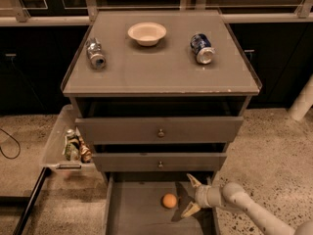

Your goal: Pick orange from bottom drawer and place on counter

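Note:
The orange (169,200) lies on the floor of the open bottom drawer (132,214), right of its middle. My gripper (188,195) is inside the drawer just right of the orange, its two pale fingers spread open and pointing left toward the fruit, not touching it. The white arm runs off to the lower right. The counter (161,75) is the wide grey top of the cabinet above.
On the counter stand a cream bowl (146,33), a silver can (95,53) lying at the left and a blue can (202,48) lying at the right. A clear bin with small items stands on the floor at the cabinet's left. Two knobbed drawers are partly pulled out.

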`<state>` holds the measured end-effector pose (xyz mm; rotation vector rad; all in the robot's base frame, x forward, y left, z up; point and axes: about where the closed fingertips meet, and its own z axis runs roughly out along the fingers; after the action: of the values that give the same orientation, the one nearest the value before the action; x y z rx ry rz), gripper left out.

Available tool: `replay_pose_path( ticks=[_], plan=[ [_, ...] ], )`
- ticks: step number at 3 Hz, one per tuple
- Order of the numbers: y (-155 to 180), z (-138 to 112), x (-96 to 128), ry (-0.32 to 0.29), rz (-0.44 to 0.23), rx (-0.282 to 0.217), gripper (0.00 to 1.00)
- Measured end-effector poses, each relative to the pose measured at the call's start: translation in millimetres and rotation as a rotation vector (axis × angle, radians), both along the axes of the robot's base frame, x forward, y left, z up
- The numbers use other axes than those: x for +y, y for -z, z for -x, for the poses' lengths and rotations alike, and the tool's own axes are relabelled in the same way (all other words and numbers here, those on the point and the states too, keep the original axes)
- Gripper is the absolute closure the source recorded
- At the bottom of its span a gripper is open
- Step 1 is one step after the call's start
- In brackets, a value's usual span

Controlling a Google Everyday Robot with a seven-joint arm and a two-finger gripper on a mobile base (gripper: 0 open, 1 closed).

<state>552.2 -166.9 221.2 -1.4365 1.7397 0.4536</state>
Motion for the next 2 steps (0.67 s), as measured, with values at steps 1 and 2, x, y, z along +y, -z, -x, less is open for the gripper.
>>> replay_pose_path(
  ticks=[1, 2],
  plan=[
    [17.4, -4.9, 5.7, -0.034, -0.005, -0.002, 0.0],
    [29.0, -5.1, 13.9, -0.083, -0.002, 0.025, 0.0]
  ],
)
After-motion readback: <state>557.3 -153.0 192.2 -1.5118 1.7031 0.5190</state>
